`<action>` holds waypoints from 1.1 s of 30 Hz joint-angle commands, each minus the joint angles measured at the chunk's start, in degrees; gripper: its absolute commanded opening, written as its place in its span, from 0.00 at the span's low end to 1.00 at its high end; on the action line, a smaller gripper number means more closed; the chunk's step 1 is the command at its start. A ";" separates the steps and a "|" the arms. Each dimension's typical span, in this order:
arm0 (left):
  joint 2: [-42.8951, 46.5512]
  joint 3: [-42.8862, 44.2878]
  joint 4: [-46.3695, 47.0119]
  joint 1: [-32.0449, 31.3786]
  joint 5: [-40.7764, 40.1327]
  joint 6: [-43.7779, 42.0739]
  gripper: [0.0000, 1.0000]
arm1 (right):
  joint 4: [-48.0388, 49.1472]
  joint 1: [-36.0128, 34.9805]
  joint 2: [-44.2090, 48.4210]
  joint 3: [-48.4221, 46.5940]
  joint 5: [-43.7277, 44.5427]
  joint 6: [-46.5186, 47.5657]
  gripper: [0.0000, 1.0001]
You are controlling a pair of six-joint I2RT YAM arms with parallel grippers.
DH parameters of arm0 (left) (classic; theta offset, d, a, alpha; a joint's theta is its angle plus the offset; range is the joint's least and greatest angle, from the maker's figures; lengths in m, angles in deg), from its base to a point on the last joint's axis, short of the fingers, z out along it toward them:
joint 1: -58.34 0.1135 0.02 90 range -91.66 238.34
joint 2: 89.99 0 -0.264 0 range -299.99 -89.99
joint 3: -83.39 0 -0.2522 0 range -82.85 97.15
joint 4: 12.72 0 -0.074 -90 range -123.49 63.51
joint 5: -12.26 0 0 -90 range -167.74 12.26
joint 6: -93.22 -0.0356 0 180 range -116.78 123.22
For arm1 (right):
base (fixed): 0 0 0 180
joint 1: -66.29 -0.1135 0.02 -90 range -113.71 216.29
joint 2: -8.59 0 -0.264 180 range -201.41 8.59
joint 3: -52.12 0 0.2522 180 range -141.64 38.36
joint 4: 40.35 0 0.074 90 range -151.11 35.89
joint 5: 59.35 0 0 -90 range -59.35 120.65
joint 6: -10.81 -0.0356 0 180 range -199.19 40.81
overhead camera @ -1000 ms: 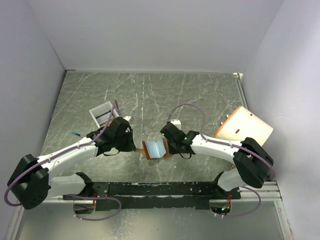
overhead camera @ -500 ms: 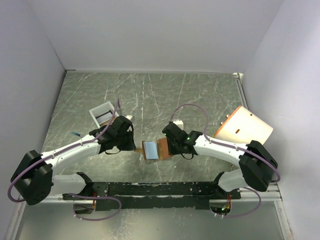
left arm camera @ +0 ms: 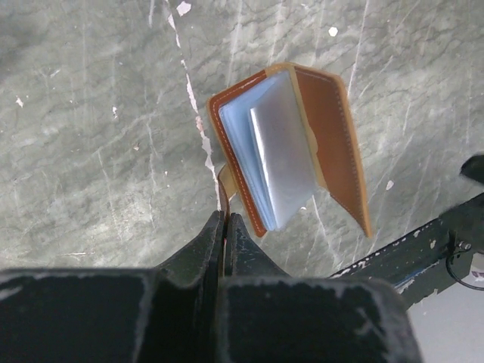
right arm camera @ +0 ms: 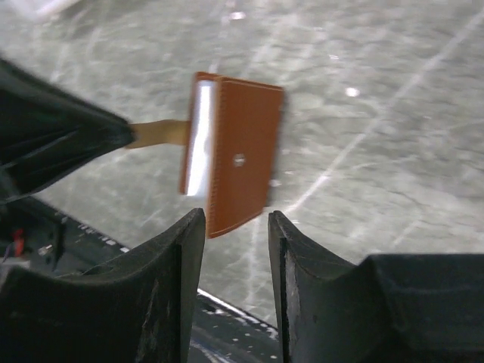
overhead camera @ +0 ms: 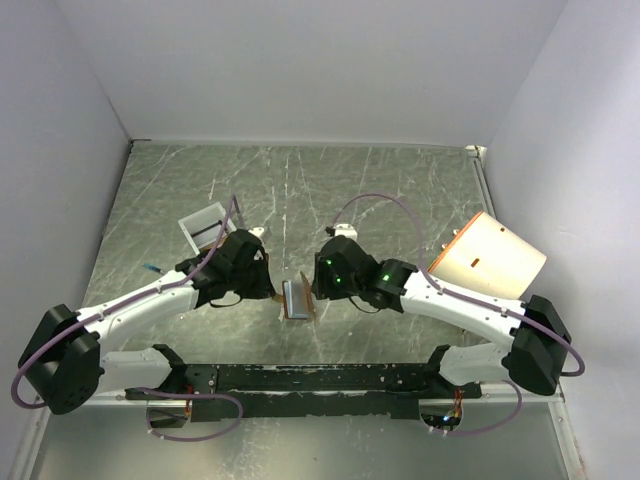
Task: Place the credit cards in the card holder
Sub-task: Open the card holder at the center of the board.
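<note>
The card holder (left arm camera: 287, 144), pinched only by its strap (left arm camera: 224, 179) in the left pincer (left arm camera: 224, 227) while the right pincer (right arm camera: 236, 227) gapes empty, could be flopped shut.

Surfaces: card holder (left arm camera: 333, 144) — smooth brown leather, pale stitching, satin; its inner sleeves (left arm camera: 280, 162) glossy clear plastic; desk (overhead camera: 380, 190) — grey marbled sheet, faint sheen, scratched; fingers (right arm camera: 170, 265) matt black plastic, scuffed edges.

Robot lab test cell, white walls (overhead camera: 300, 70) boxing a marbled table (overhead camera: 400, 190), black mounting rail (overhead camera: 320, 378)
</note>
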 commanded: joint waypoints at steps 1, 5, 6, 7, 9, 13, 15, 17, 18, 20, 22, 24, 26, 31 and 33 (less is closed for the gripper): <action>1.32 2.63 2.71 -0.14 2.16 0.59 0.07 | 6.96 -3.66 -1.29 -3.19 -2.13 -1.30 0.40; 2.12 3.06 3.67 -0.18 3.71 1.17 0.07 | 9.26 -5.82 -4.60 -4.96 -2.91 -1.25 0.40; 2.17 3.24 3.75 -0.17 4.08 1.25 0.07 | 10.58 -6.25 -5.20 -4.71 -3.58 -0.74 0.40; 2.25 3.35 3.56 -0.14 4.28 1.25 0.07 | 12.87 -6.41 -5.94 -4.00 -4.65 0.16 0.40; 2.58 3.30 3.30 -0.13 4.24 1.34 0.07 | 14.83 -6.43 -8.45 -3.66 -6.10 1.14 0.41; 3.66 2.43 3.22 -0.17 3.47 1.91 0.07 | 9.87 -6.19 -12.01 -4.09 1.48 -0.55 0.40; 3.67 2.10 3.45 -0.18 3.50 2.14 0.07 | 10.50 -5.99 -12.21 -2.77 2.50 -0.59 0.40; 3.35 1.77 3.62 -0.16 3.43 2.12 0.07 | 9.57 -5.82 -12.50 -2.23 3.71 -0.88 0.40; 3.01 1.65 3.48 -0.09 3.38 2.10 0.07 | 9.23 -5.82 -12.58 -1.95 4.24 -0.79 0.40; 2.74 1.57 3.25 -0.20 3.10 1.94 0.07 | 9.61 -5.61 -12.32 -0.69 4.71 -0.74 0.42; 2.79 1.35 3.19 -0.19 2.60 1.79 0.07 | 10.74 -4.85 -12.07 0.95 4.07 -1.10 0.46; 2.74 1.01 3.17 -0.17 1.64 1.61 0.07 | 12.14 -3.32 -11.83 2.96 2.38 -1.61 0.46; 2.26 0.84 2.57 -0.13 0.51 1.26 0.07 | 13.42 -1.97 -11.35 4.96 1.54 -1.88 0.46; 0.55 0.84 1.49 -0.18 -0.08 0.28 0.07 | 17.44 0.85 -10.00 9.11 -2.03 -1.41 0.52; -0.05 0.84 0.95 -0.16 -0.40 0.14 0.07 | 18.20 2.10 -10.09 10.20 -3.58 -1.44 0.52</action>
